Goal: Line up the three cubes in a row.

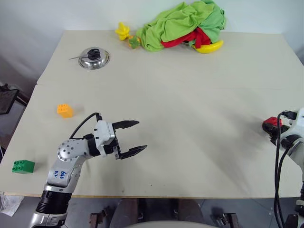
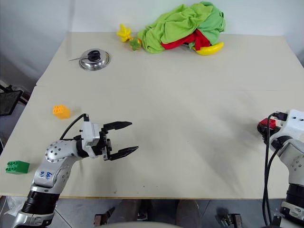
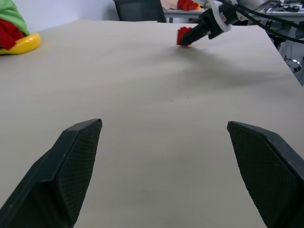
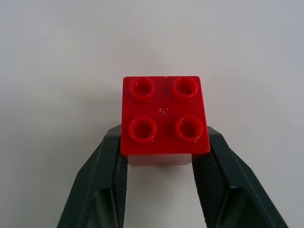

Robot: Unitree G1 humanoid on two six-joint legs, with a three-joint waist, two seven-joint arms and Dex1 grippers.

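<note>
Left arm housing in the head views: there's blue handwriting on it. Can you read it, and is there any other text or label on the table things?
Blue handwritten marks on the silver left arm housing: two short lines, too small and blurred to read.
Red studded plastic block, orange studded block, green studded block: no text.

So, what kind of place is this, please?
Probably a robot test bench in a lab or office, not a home. A plain beige table holds scattered practice props: toy blocks such as the orange cube, a metal pot lid and a cloth pile. The left wrist view shows a desk with cables behind.
</note>
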